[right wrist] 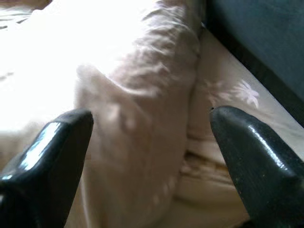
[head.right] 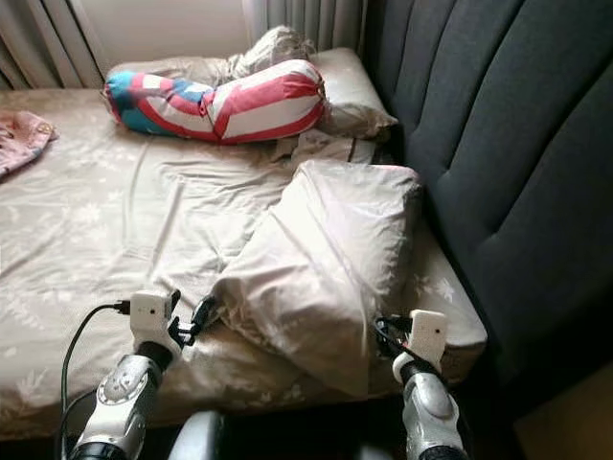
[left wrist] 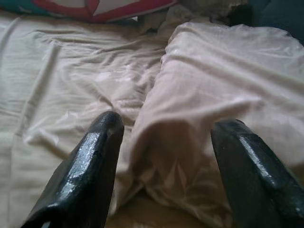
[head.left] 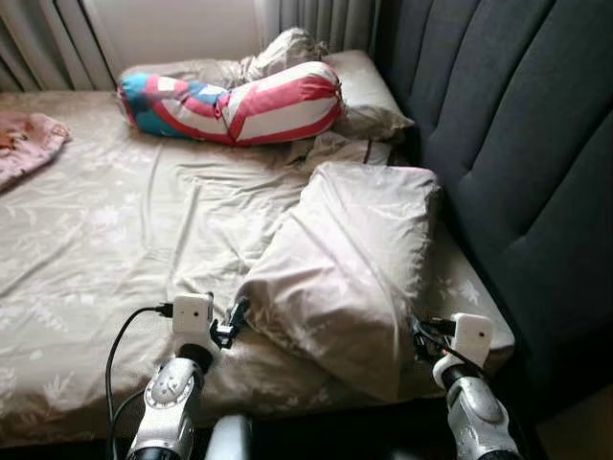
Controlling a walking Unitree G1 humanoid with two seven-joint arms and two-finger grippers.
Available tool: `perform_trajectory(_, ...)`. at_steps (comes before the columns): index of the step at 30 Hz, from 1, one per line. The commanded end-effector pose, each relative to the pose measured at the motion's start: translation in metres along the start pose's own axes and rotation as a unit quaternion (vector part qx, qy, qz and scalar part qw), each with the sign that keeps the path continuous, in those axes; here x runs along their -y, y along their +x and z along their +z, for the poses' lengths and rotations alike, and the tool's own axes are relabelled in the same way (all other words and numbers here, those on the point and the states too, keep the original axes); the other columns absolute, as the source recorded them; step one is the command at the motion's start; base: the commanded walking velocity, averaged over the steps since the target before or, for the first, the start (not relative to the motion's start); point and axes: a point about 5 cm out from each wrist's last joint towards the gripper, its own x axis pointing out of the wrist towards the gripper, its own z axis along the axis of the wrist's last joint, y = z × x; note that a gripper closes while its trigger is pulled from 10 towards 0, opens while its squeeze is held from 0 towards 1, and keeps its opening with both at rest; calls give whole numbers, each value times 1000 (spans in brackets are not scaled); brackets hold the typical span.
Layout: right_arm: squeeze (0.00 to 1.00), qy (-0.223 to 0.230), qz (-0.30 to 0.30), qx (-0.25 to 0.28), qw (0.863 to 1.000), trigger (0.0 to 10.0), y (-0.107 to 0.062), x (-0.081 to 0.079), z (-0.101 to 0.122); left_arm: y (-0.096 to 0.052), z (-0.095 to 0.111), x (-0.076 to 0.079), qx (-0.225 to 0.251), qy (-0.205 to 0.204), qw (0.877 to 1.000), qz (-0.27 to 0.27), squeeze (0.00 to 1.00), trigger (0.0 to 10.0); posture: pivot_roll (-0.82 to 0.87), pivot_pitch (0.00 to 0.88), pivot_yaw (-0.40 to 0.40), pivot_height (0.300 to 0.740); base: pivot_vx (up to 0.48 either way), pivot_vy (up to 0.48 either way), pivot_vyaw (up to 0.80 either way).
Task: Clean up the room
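Fingers spread wide on both: left gripper (left wrist: 164, 156) at the near-left corner of the beige pillow (head.left: 350, 259), right gripper (right wrist: 152, 156) at its near-right corner, neither clamped on the fabric. Bed (head.left: 96, 240) covered by a wrinkled tan sheet with a pale leaf print. Dark padded headboard (head.left: 517, 144) with vertical channels along the right side, grey curtains (head.left: 326, 19) behind. Pillow is soft, creased, same leaf print, lying slanted near the headboard. Striped red, white and teal bolster (head.left: 230, 103) at the far end. Pink cloth (head.left: 29, 144) at the far left.
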Motion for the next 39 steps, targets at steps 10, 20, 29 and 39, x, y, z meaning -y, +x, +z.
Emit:
perform_trajectory(10,0,6,9,26,1000,10000,10,-6,17,3,4,-3,-1,8,1000,-1,0,10000,-41,0,-38,630,290,0,208)
perform_trajectory(20,0,25,-71,1,997,10000,10,11,14,2,5,-5,0,11,1000,0,0,10000,-26,0,-38,630,27,0,0)
perform_trajectory(29,1000,51,-61,-24,997,10000,12,8,9,2,10,-7,4,17,1000,-6,0,10000,-5,0,-32,630,0,0,0)
perform_trajectory(39,0,67,-49,-44,996,10000,24,0,21,11,45,4,44,52,995,-71,0,10000,41,6,10,630,0,0,0)
